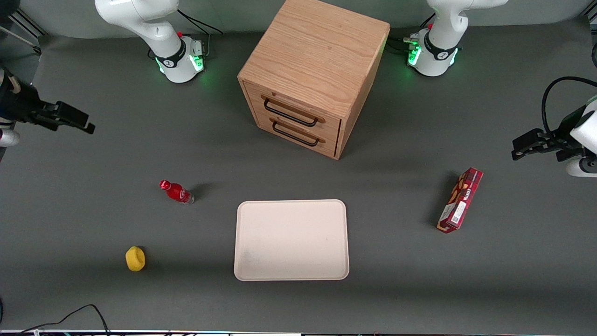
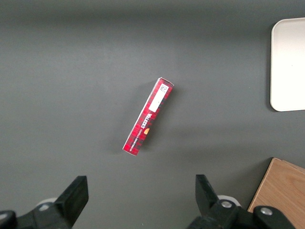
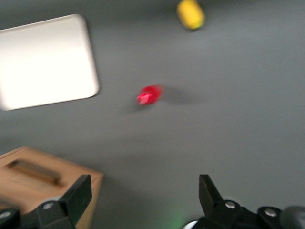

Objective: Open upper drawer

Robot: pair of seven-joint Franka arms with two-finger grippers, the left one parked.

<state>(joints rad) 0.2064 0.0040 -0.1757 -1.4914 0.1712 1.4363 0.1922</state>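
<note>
Two fingers spread, my gripper [image 1: 77, 122] is hanging well off the upper drawer [image 1: 294, 106], pointing down at the open table.

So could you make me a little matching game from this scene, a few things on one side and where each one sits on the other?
Things:
1. red bottle
2. yellow object
3. red box
4. gripper

Places:
A. toward the parked arm's end of the table
B. open, raised over the working arm's end, far from the upper drawer
C. nearest the front camera
D. between the yellow object and the cabinet

Pairs: 1-D, 2-C, 3-A, 4-B
</note>
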